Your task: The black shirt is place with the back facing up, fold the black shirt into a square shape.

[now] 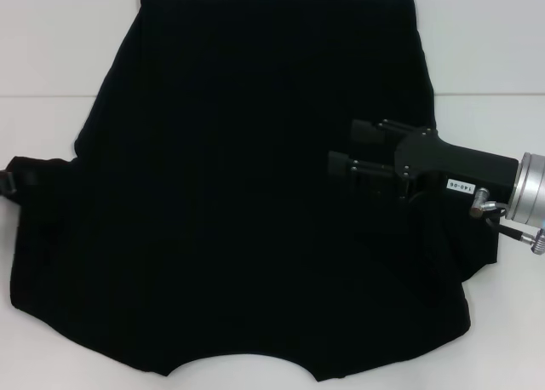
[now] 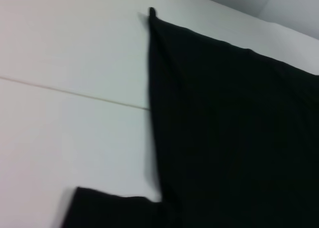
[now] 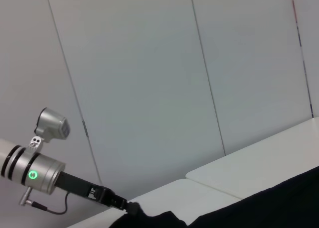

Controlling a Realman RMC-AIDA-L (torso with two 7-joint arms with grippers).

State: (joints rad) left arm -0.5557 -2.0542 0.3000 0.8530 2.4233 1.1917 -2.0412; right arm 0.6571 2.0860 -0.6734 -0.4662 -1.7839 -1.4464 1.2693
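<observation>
The shirt [image 1: 247, 194] lies spread flat on the white table [image 1: 60, 49], plain black side up, with no print showing; it covers most of the head view, its straight hem at the far edge, its curved neckline at the near edge, and a short sleeve reaching out to each side. My right claw [image 1: 347, 149] comes in from the right over the shirt's right part, above the cloth near the right sleeve, its two black fingers [image 1: 368, 130] pointing left toward the middle of the shirt. The fingers stand apart with an open gap between them and hold nothing; whether they touch the cloth I cannot tell. My left claw [image 3: 130, 206] is at the left sleeve: in the right wrist view its black end meets a bunched bit of cloth at the shirt's [image 3: 279, 203] far edge, and in the head view only a small dark part of it shows at the left border beside the sleeve tip. It is closed on the cloth. The left wrist view shows the shirt's [image 2: 234, 138] straight side edge running across the table [image 2: 65, 138], with a sleeve edge low in that picture.
</observation>
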